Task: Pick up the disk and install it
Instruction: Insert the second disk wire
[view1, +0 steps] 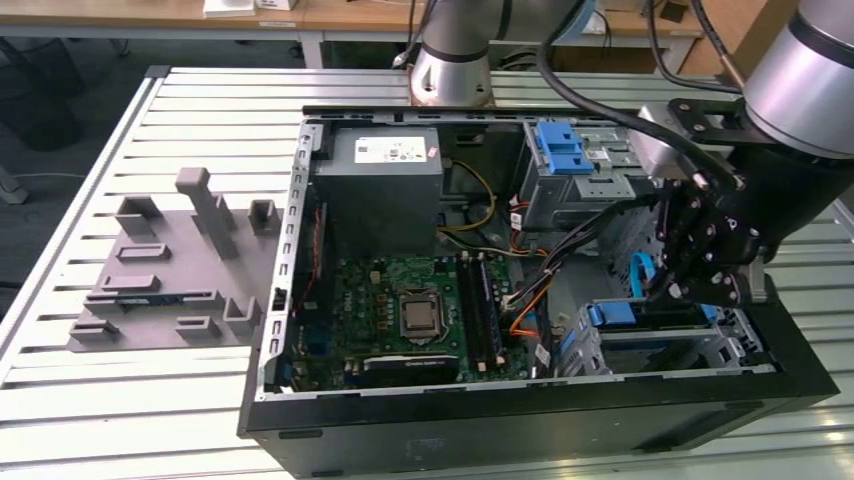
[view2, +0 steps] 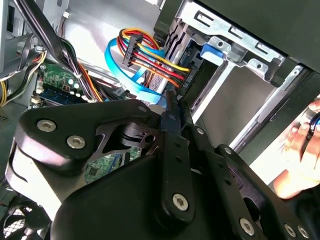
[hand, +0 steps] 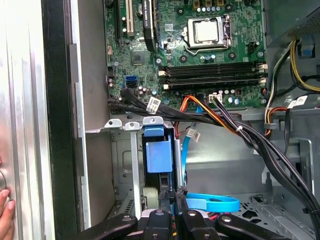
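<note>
Gripper: you have it down inside the case, at the drive bay. In both wrist views the two fingers lie drawn together, with no gap you could fit anything into.
Grip: you have nothing visible between the fingers. The tips look to be touching the near end of the disk's bracket, though the angle is too poor to be sure.
Disk: straight ahead of your fingertips, seated upright in the bay. Its blue bracket end faces the board, and the dark body runs from it back toward your fingertips. In the exterior view it sits just beside the gripper.
Blue cable: loops close beside your fingers, near the bay floor.
Cable bundle: black and orange leads cross just beyond the disk, between it and the board.
Board: well past the disk from your fingertips.
Latch: the ribbed blue one, on the other bay, well apart from the gripper.
Person's hand: outside the case wall, off to the gripper's side.
</note>
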